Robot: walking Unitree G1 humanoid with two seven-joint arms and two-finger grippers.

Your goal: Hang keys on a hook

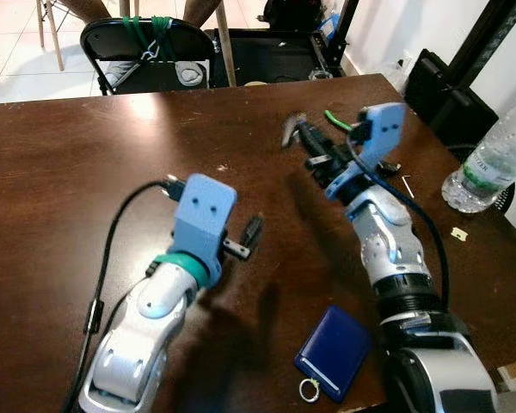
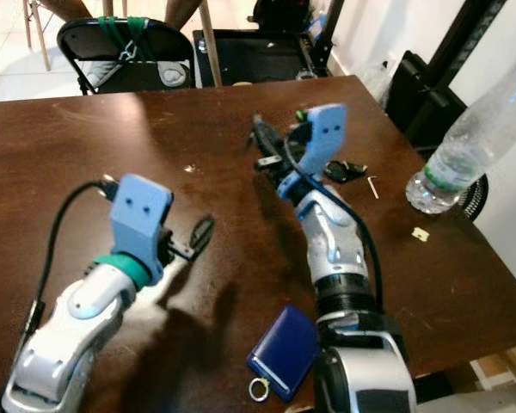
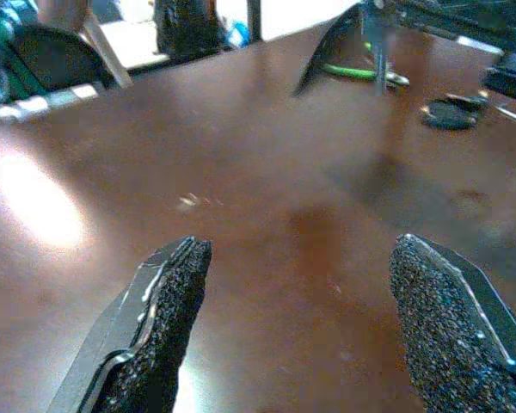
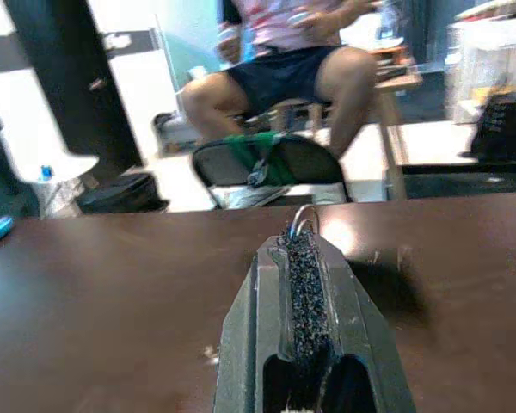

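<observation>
head pair high over table (image 1: 60,155), wrist views low along it

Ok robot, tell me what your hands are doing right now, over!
Right gripper raised over the brown wooden table, fingers pinched on a thin silver metal ring. Left gripper open, holding nothing. No hook seen. Seated person behind the black folding chair.

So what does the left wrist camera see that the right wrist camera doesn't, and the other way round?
Left wrist view: the left hand open, its rough fingers wide apart, with a green-handled tool and a small black fob further along. Right wrist view: the right hand pinched shut on a thin metal loop, and a person seated in the background. Shared: the dark brown table.
</observation>
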